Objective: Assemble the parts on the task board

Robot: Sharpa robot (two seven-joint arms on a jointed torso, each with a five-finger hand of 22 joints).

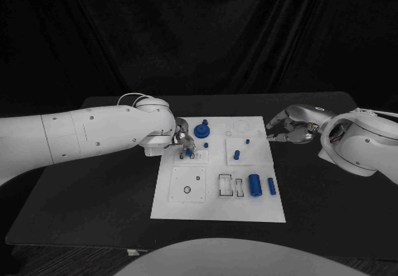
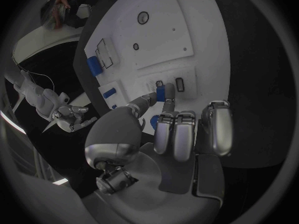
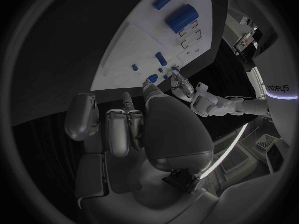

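Observation:
The white task board [image 1: 217,202] lies in the middle of the black table. My left hand [image 1: 182,140] reaches over its far left part and pinches a small blue part [image 1: 190,152] between thumb and finger. The left wrist view has that small blue part [image 2: 160,92] just above a pair of small dark slots [image 2: 179,84] in the board [image 2: 168,30]. A blue round piece [image 1: 203,131] stands right beside the hand. My right hand [image 1: 287,131] hovers at the board's far right edge, fingers curled in on nothing.
A blue peg [image 1: 236,154] and two tiny blue pieces [image 1: 247,140] sit mid-board. A thick blue cylinder [image 1: 255,185] and a thinner one [image 1: 271,186] lie at the right, next to rectangular outlines [image 1: 230,185]. A square plate with a hole [image 1: 187,185] occupies the near left.

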